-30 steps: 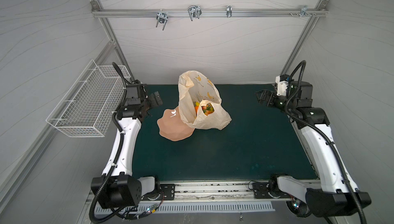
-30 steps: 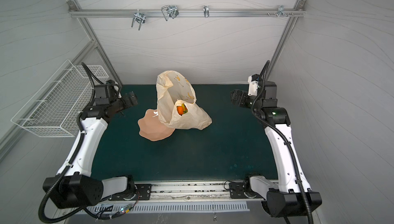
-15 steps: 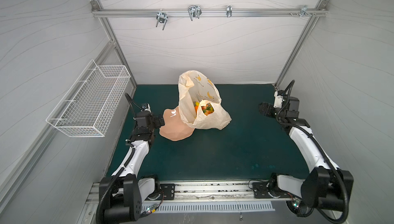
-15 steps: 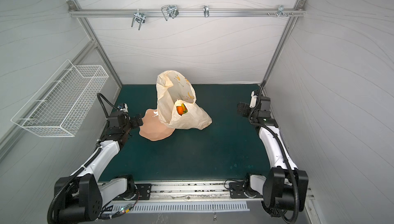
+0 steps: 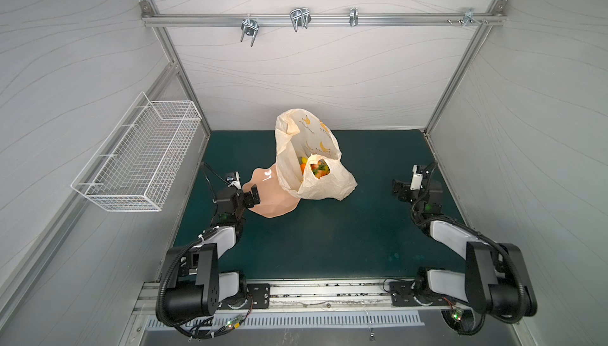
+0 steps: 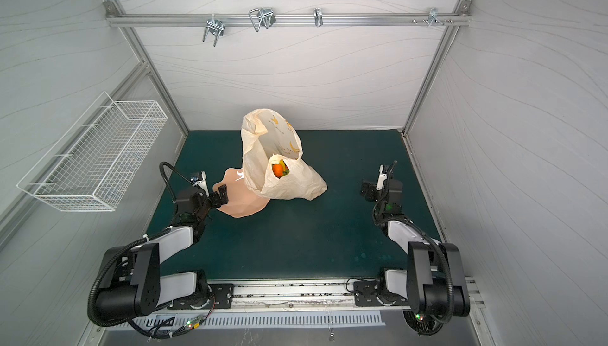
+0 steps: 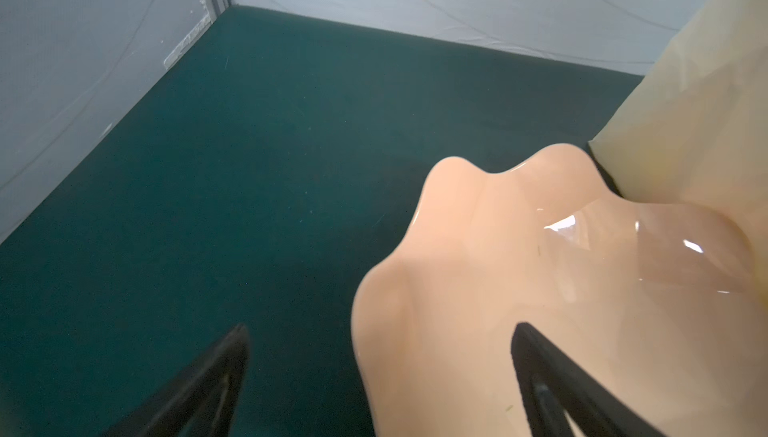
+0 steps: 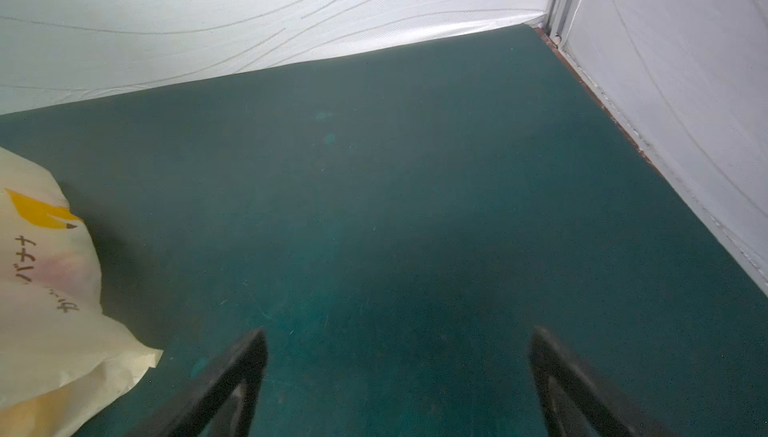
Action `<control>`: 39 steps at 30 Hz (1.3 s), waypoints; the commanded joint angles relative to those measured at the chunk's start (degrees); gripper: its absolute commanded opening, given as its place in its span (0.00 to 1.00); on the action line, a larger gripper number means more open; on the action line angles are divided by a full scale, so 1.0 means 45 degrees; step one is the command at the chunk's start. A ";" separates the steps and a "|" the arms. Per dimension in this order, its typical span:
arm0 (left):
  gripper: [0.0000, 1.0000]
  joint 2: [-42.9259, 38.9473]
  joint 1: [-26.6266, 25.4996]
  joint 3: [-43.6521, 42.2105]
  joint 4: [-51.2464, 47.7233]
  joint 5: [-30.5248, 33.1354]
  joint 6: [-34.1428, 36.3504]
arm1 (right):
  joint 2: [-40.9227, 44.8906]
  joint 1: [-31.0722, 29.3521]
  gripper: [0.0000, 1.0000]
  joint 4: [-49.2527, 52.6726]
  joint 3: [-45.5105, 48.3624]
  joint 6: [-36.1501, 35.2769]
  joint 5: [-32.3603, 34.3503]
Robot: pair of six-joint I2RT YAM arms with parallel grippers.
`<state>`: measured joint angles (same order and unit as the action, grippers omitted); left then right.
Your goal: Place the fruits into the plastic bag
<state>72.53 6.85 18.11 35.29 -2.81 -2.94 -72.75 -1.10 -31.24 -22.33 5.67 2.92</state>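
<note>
The cream plastic bag with banana prints stands slumped at the middle back of the green mat, its mouth open upward. Several fruits show inside it, orange, yellow, red and green; an orange one is the plainest. My left gripper is open and empty at the left rim of the peach dish. In the left wrist view the left gripper straddles that dish's rim, one finger over the dish, one over the mat. My right gripper is open and empty, low over bare mat, well right of the bag.
The wavy peach dish lies against the bag's left side with nothing in it that I can see. A white wire basket hangs on the left wall. A rail with metal hooks runs across the back wall. Walls close in left, right and back.
Both arms have folded down and drawn back toward the front, so both grippers now sit lower and nearer the front. Both grippers stayed open. The bag and dish have not moved.
</note>
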 commanded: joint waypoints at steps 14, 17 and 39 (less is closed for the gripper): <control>1.00 0.2909 0.0040 0.0111 0.4554 -0.1474 -0.0005 | 0.0141 -0.0706 0.99 -0.4258 0.2152 -0.0670 0.0540; 1.00 0.3309 0.0032 0.0248 0.4585 -0.1643 0.0074 | -0.0691 -0.0712 0.99 -0.5134 0.2058 -0.0782 0.0585; 1.00 0.3648 -0.0109 0.1132 0.3291 -0.1566 0.0204 | -0.3750 -0.1303 0.99 -0.3457 -0.0448 -0.0634 0.2788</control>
<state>88.51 6.68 21.10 49.41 -10.04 -3.11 -89.32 -6.85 -48.27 -24.40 3.97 13.72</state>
